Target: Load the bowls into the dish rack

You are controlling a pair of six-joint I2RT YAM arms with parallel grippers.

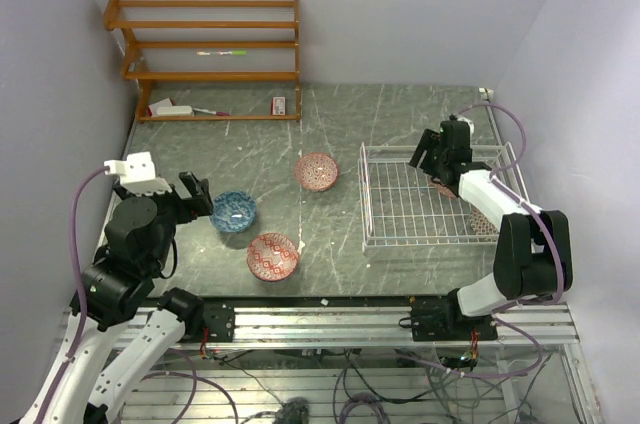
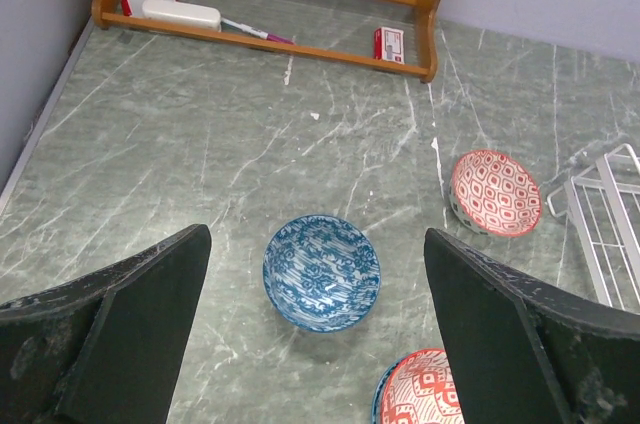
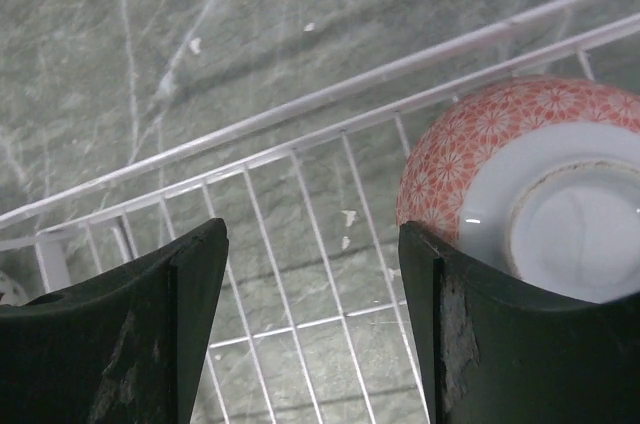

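The right fingers [image 3: 150, 334] fill the bottom of their own wrist view, dark and scuffed. They are spread wide, with nothing between them but the white wires of the dish rack [image 3: 300, 159] and the grey counter [image 3: 120, 54] beneath. Just beside the right-hand finger an upturned red bowl [image 3: 520, 174] lies inside the rack, its pale foot ring towards the lens; whether the finger touches it cannot be told. The overhead view shows that bowl only as a pinkish patch under the right arm, in the rack's far right part. It also shows a brownish bowl [image 1: 484, 225] in the rack's near right corner, half hidden by the arm. The left fingers [image 2: 120, 334] are likewise released, spread wide above the counter and holding nothing. The blue bowl [image 2: 321, 272] sits upright on the counter in the gap between them, a little ahead of the tips and apart from both. The left wrist view makes the patterns plain. The far red bowl [image 2: 495, 192] stands near the rack's corner, and the near red bowl [image 2: 420, 392] is cut off by the bottom edge. That makes five bowls, three on the counter to the left of the rack and two inside it. There is one rack and one wooden shelf [image 1: 205, 54] at the far wall, whose lowest board carries a red box [image 2: 389, 44], a white block [image 2: 180, 14] and a pen [image 2: 255, 32].
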